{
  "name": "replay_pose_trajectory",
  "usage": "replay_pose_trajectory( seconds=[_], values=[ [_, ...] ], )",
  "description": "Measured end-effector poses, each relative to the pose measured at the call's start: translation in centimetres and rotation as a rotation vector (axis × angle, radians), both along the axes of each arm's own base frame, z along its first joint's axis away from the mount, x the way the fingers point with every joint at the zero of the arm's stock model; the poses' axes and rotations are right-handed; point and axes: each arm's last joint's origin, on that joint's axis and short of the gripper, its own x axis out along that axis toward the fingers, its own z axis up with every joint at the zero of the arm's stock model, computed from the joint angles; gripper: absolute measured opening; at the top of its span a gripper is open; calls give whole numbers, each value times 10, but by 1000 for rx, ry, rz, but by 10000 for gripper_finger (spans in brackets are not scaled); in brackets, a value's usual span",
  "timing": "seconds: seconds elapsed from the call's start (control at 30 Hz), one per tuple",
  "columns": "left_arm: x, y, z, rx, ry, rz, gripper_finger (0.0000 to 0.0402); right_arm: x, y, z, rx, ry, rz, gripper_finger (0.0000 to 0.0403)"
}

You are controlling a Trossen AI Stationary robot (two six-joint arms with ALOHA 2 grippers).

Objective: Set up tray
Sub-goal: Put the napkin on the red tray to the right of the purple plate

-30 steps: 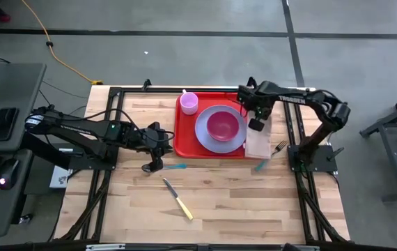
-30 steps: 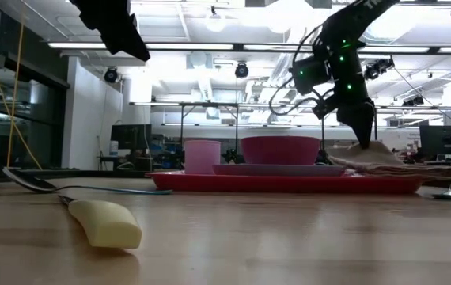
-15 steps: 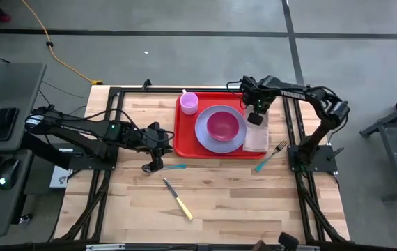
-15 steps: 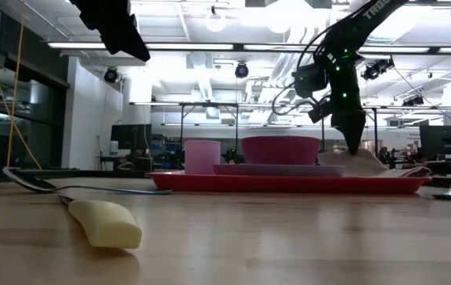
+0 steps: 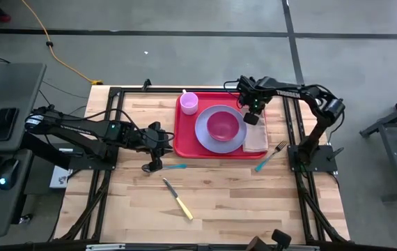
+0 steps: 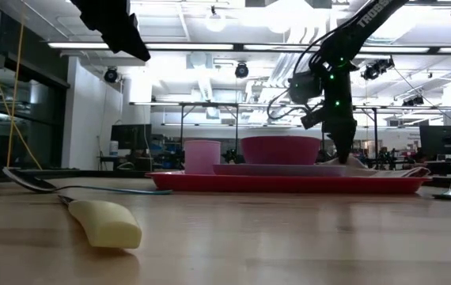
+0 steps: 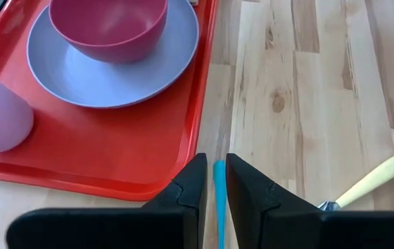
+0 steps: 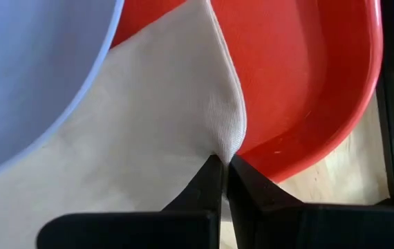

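Over 1 s: napkin (image 8: pixel 162 131), pinched shut in right gripper (image 5: pixel 251 117), dragged fully onto tray (image 5: pixel 184 143) at table's far side beside plate (image 5: pixel 203 132); left gripper (image 7: pixel 213 181) narrow, holding nothing, waited.

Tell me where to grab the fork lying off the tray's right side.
Grip the fork at mid-handle, coming straight down from above. It lies flat on the table, angled, tines away from the tray, so close the tool across the narrow handle. The right tool is pinching the napkin now.
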Motion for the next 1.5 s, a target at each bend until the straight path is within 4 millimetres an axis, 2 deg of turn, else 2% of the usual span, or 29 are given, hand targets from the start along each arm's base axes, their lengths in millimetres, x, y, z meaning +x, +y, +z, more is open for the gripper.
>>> replay_pose_trajectory(
  seconds=[0.5,1.0,1.17,1.5],
  values=[
    [-1,0,-1,8,9,-6,85,4,-5,-18,28,29,-32,0],
    [-1,0,-1,8,12,-7,85,7,-3,-18,29,-9,-160,0],
    [-1,0,-1,8,12,-7,85,9,3,-18,22,16,-149,0],
    [-1,0,-1,6,14,-8,85,10,0,-18,10,0,-145,1]
  ],
)
